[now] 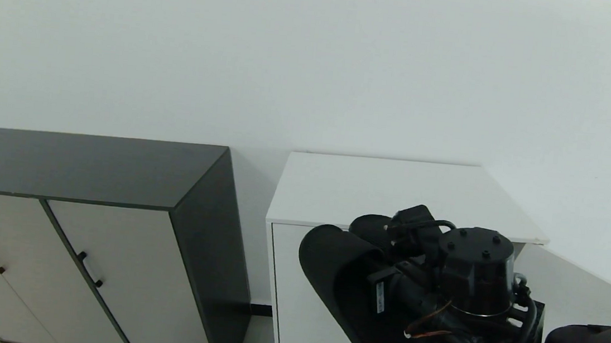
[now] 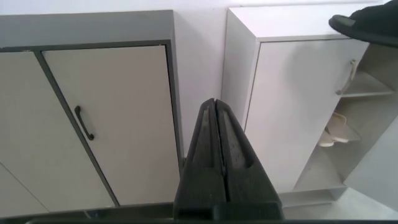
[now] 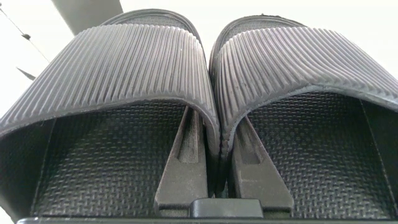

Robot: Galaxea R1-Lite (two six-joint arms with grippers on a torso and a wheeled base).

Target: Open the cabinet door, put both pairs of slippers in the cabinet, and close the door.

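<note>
My right gripper (image 1: 384, 255) is shut on a pair of black ribbed slippers (image 1: 336, 286), held up in front of the white cabinet (image 1: 382, 193). In the right wrist view its fingers (image 3: 183, 155) pinch the slippers' (image 3: 137, 68) two inner walls together. The white cabinet's right door (image 2: 298, 112) stands open, the handle (image 2: 350, 74) in view on the closed left one. A pale pair of slippers (image 2: 336, 127) lies on a shelf inside. My left gripper (image 2: 216, 109) is shut on nothing, low down and pointing at the gap between the two cabinets. A black slipper's tip (image 2: 373, 22) hangs above the closed door.
A dark-topped cabinet (image 1: 76, 163) with beige doors and dark handles (image 1: 89, 268) stands left of the white one, a narrow gap between them. A plain white wall runs behind both.
</note>
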